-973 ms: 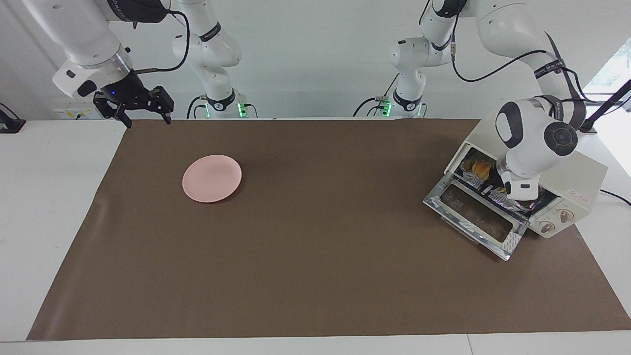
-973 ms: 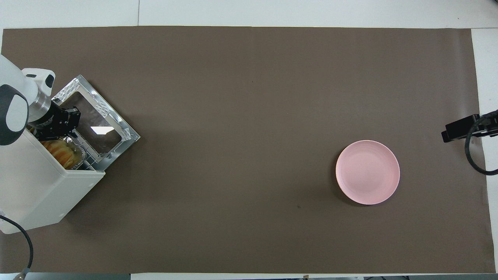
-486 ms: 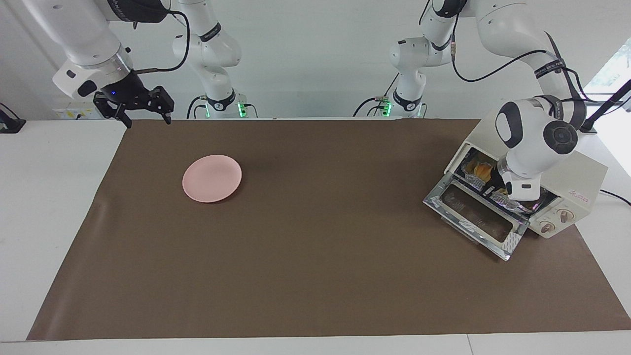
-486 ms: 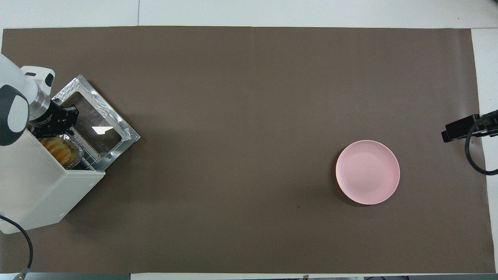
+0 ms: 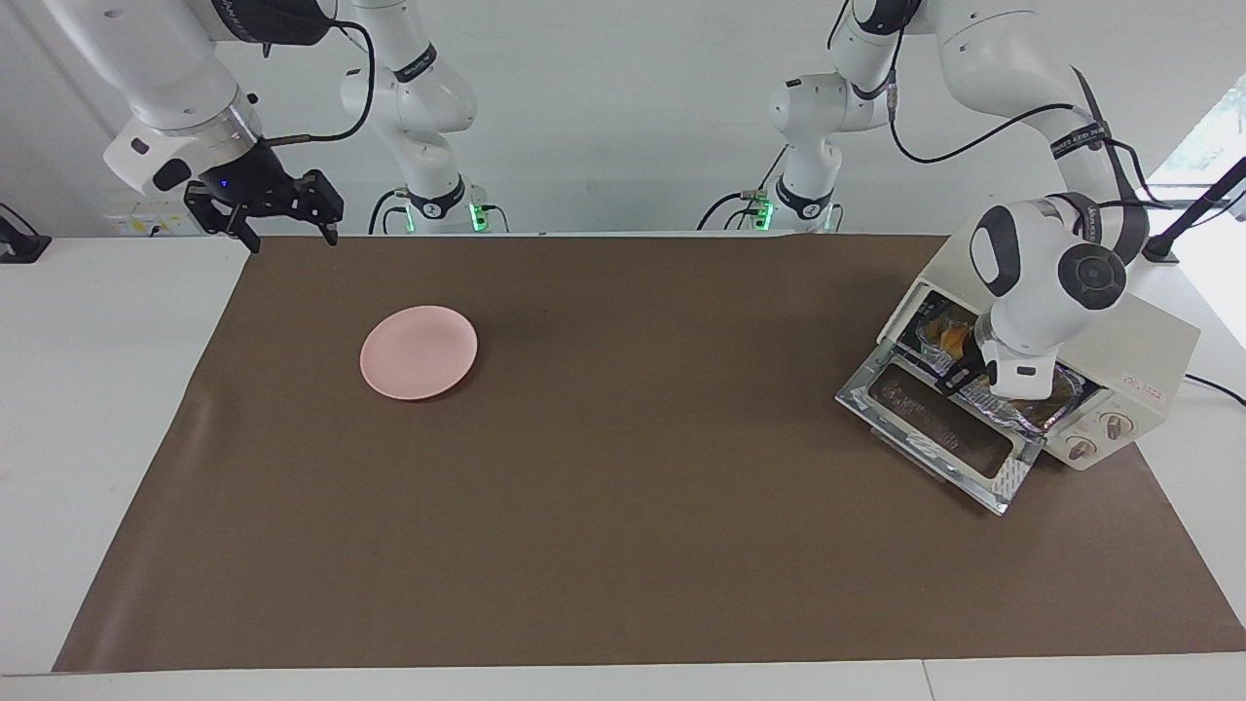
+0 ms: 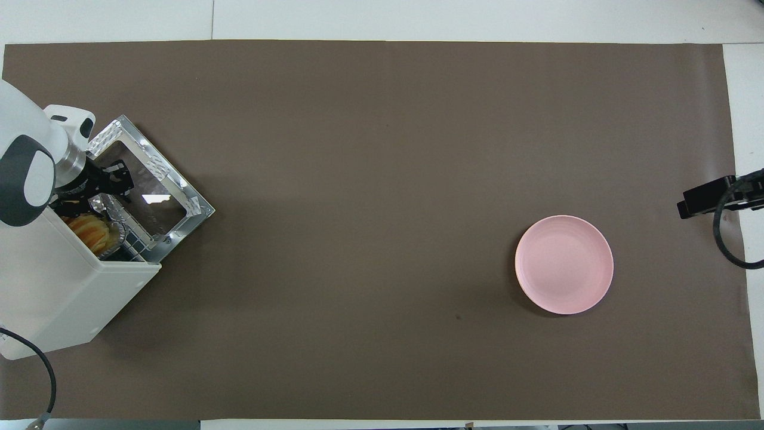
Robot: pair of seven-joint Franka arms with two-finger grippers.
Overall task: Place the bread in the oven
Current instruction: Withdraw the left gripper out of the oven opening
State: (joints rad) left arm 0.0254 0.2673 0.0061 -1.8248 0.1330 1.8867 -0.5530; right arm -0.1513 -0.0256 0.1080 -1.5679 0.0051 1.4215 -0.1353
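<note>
The cream-white oven stands at the left arm's end of the table with its glass door dropped open. The golden bread lies inside on a crinkled foil tray whose rim pokes out of the opening. In the overhead view the oven, the bread and the foil tray show too. My left gripper hovers at the oven mouth, by the foil tray, fingers apart and empty; it also shows in the overhead view. My right gripper waits open above the right arm's end of the table.
A round pink plate lies on the brown mat toward the right arm's end, also in the overhead view. The oven's two knobs face the table's middle. A cable trails from the oven.
My left gripper has stayed at the oven mouth and its fingers have parted. More of the foil tray's rim shows. The right arm has not moved.
</note>
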